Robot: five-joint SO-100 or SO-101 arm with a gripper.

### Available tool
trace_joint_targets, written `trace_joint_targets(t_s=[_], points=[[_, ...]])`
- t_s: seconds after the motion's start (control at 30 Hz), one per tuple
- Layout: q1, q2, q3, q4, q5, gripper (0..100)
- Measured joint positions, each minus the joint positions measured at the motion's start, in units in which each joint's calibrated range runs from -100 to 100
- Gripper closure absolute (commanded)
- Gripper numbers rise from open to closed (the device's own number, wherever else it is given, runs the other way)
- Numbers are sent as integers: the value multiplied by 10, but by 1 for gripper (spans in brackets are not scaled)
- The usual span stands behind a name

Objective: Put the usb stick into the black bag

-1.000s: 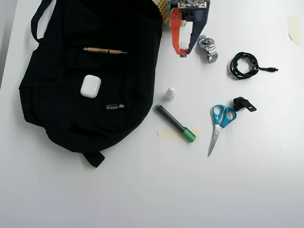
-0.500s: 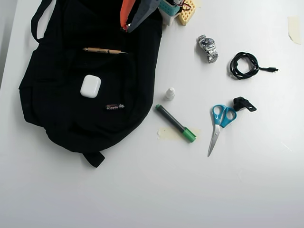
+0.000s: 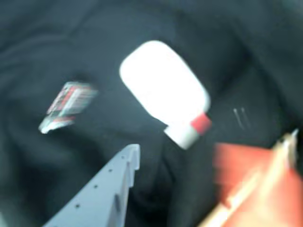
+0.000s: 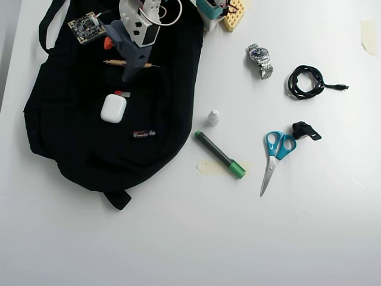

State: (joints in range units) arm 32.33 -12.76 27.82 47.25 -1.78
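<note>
One blurred usb stick (image 3: pixel 188 132) beside claw (image 3: pixel 184 161)

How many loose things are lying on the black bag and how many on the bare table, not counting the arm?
On the black bag: 4, namely usb stick, white earbud case, pencil, thin dark stick
On the table: 6, namely watch, cable, dropper bottle, marker, scissors, black clip
Total: 10
</note>
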Motion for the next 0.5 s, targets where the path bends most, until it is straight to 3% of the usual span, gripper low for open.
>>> trace_joint_targets(t_s=[0.07, 0.17, 0.27, 0.4, 0.5], points=[[-81, -100, 25, 16, 49, 98], [-239, -299, 185, 55, -6, 98], [-414, -508, 371, 43, -7, 98], [-472, -656, 558, -41, -6, 98], [-464, -770, 683, -79, -8, 98]])
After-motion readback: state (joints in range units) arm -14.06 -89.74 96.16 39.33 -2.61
